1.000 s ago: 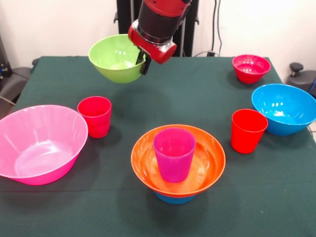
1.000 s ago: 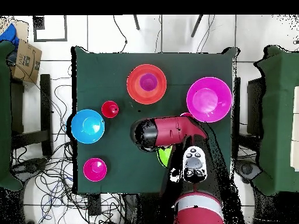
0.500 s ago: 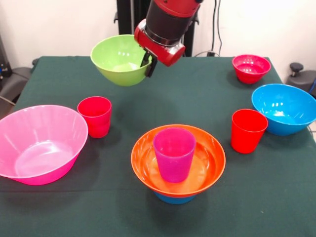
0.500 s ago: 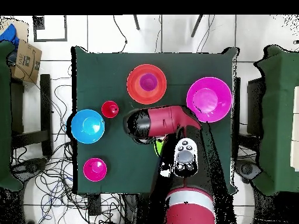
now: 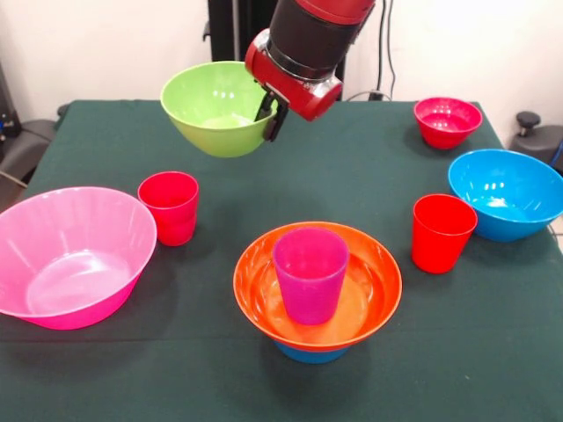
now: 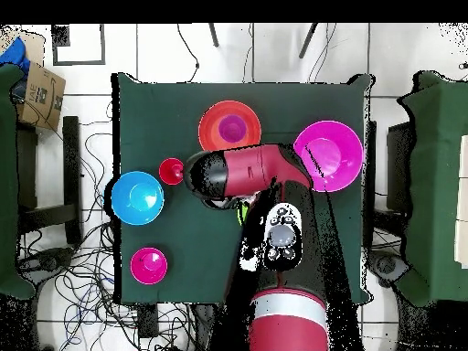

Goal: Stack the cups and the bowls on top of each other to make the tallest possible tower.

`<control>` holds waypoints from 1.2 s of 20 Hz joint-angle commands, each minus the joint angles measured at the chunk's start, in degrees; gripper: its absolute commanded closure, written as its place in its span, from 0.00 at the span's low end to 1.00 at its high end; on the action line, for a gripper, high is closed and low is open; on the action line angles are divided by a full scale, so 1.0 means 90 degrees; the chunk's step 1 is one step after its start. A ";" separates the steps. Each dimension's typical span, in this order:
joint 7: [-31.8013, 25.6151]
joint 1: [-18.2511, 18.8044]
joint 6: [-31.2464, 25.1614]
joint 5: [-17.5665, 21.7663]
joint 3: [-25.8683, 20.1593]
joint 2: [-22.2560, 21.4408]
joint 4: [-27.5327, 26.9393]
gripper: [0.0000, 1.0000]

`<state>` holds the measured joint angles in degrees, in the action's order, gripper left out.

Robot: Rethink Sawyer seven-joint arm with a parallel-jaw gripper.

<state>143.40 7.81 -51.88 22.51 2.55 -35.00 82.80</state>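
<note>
Carried slightly higher and nearer the tower (image 5: 318,294), the glossy lime-green plastic bowl (image 5: 217,107) hung by its rim, pinched in the gripper (image 5: 269,117), needing level centring over the translucent purple cup (image 5: 310,273).

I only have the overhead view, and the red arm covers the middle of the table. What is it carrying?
Observer: A lime green bowl, gripped at its rim by the hand, held in the air.
Visitor: Does the orange bowl sit on the table?
Observer: No, it rests on a small blue bowl.
Visitor: Any cups I'm missing?
Observer: A red cup beside the pink bowl, under the arm from your view.
</note>
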 commanded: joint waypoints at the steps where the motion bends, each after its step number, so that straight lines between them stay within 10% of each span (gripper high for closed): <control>1: 0.0341 -0.0234 -0.0553 -0.0241 -0.0351 0.0530 -0.0700 1.00; 24: 0.0440 -0.0574 -0.1549 -0.1086 0.0130 0.1050 -0.1971 1.00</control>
<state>143.40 2.70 -57.17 14.46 4.60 -25.58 68.68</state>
